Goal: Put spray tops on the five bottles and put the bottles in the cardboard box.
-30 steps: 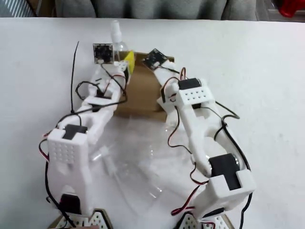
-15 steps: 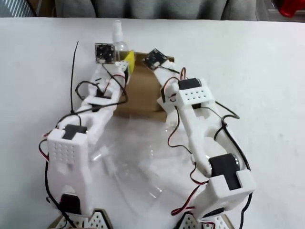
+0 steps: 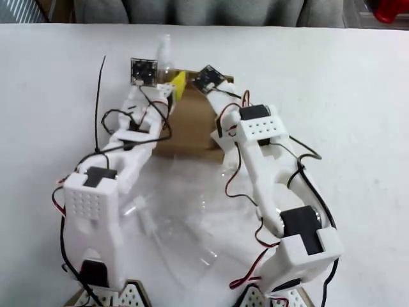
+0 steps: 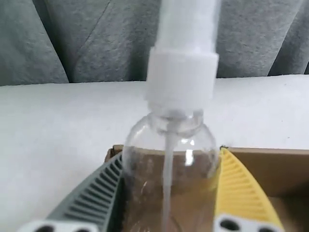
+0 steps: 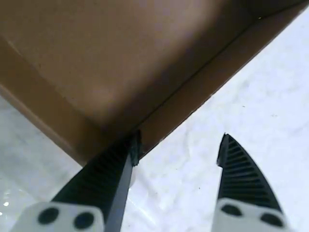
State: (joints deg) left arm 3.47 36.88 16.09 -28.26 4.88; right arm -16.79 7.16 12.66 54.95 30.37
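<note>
- Since the earlier frames, the left gripper [image 3: 170, 86] is being carried a little sideways toward the box [image 3: 192, 121], and the bottle [image 3: 165, 56] is being carried along with it.
- The bottle [image 4: 169, 159] is being clamped upright between the grey and yellow fingers [image 4: 236, 193] of the left gripper [image 4: 169, 198]. The jaws are being kept only as wide as the bottle's body.
- A white spray top [image 4: 182, 82] is being shown seated on the bottle's neck, with its tube hanging down inside the clear body.
- In the high view, the bottle is being held at the box's far left corner. Whether it is over the box or just outside the rim cannot be told.
- In the left wrist view, the box rim [image 4: 270, 164] is being seen just behind the bottle, with the table [image 4: 58, 125] and a grey curtain [image 4: 72, 38] beyond.
- The right gripper [image 5: 176, 154] is being held wide open with nothing between its fingers.
- One dark finger [image 5: 111, 174] is being shown at the box wall [image 5: 193, 96], and the other is being shown over the bare table outside the box.
- Clear items [image 3: 144, 214] are being seen lying on the table [image 3: 332, 77] between the two arm bases, too faint to be told apart.
</note>
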